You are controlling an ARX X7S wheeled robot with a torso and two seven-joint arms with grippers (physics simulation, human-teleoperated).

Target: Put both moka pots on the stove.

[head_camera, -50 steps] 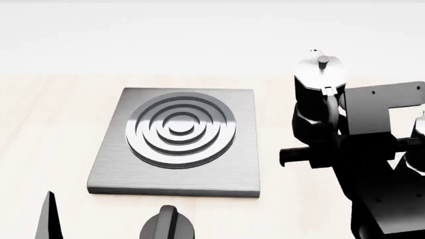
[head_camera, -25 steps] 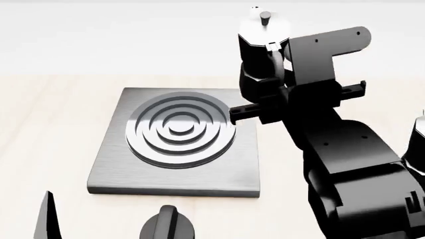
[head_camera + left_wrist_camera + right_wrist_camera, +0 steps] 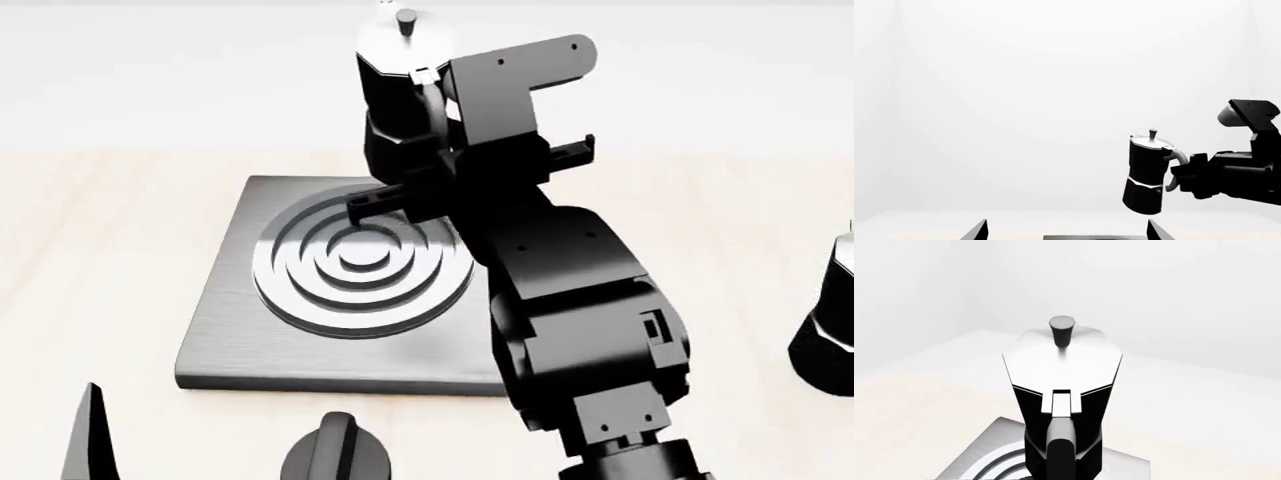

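Aloft, right claw point(image 3: 424, 160) gripping moka pot point(image 3: 398, 95)

Stove point(image 3: 227, 330): brushed grey metal plate, satin sheen; raised ring burner point(image 3: 363, 262) in brighter polished metal.
Held moka pot point(image 3: 396, 100): glossy black faceted body, smooth silvery lid with metal-look knob; handle grey, smooth.
Second moka pot point(image 3: 830, 330), at the surface's right edge: glossy black body.
Round knob point(image 3: 336, 458): black, matt, plastic-looking.
Right arm point(image 3: 574, 300): black, smooth, semi-gloss casing.
Surface point(image 3: 107, 230): pale, wood-look, matt.
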